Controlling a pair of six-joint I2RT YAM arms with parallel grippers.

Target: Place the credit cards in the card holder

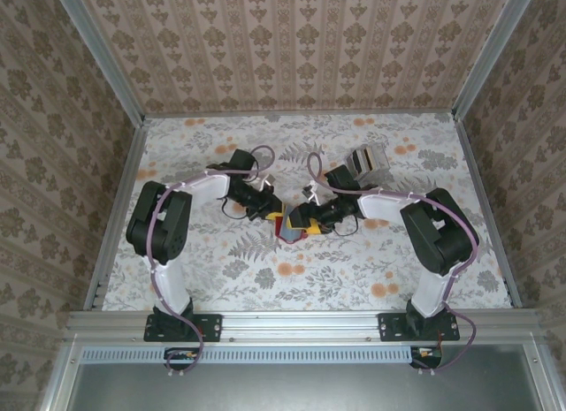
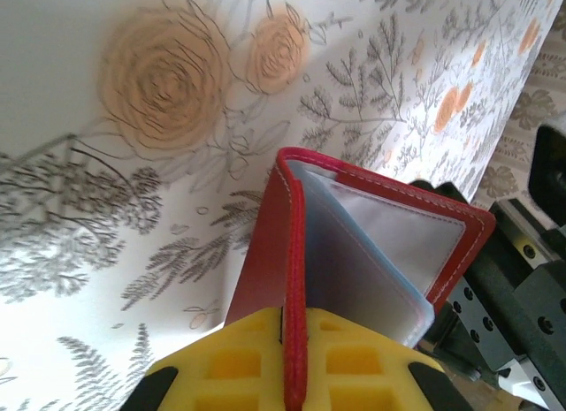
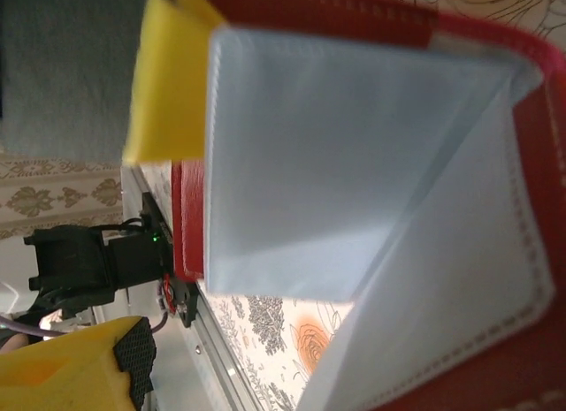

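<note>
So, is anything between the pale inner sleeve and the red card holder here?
Nothing visible does. The left gripper clamps one cover of the card holder, which stands open, and its pale grey-blue inner sleeve lies between its covers.

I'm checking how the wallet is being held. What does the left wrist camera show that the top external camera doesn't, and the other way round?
Left wrist adds the close detail: the left gripper is shut on one red cover of the card holder, which stands open with pale inner sleeves. Top external adds the layout: the left arm and right arm reach inward to meet mid-table, and a clear box sits toward the far right of the table. Both show the red card holder and the floral table.
</note>
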